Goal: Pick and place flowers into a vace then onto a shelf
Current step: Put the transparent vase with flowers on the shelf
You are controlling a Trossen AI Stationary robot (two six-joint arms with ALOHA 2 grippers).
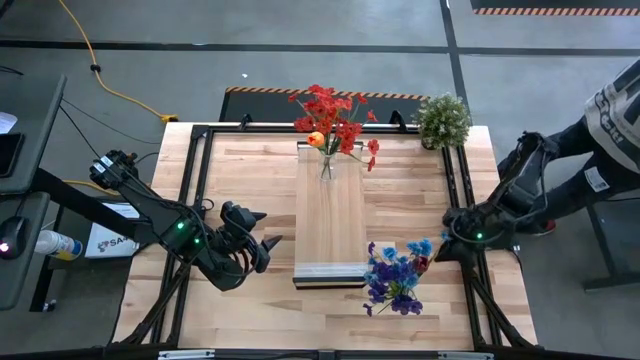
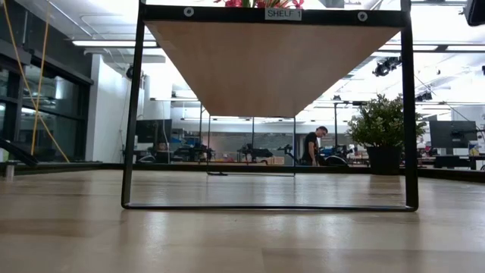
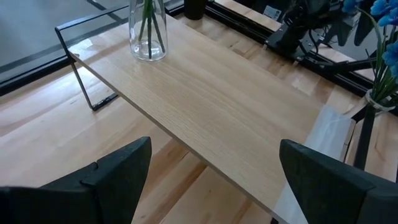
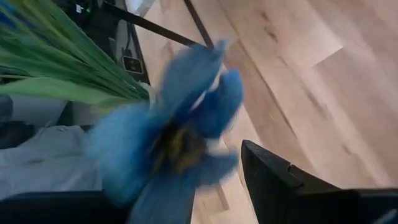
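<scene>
A clear glass vase with red and orange flowers stands on the far end of the raised light-wood shelf. The left wrist view shows the vase and the green stems inside it. A bunch of blue and purple flowers stands on the table by the shelf's near right corner. My left gripper hangs open left of the shelf, with nothing between its fingers. My right gripper is open beside the blue bunch, and a blue head sits between its fingers. My right gripper comes at the blue bunch slanting down from the table's right side. A blurred blue flower head fills the space ahead of the open fingers. I cannot tell whether they touch it.
A bushy potted plant stands at the far right of the table, also in the low view. The shelf's black metal frame stands on the slatted tabletop. A person's sleeve shows off the table's right edge.
</scene>
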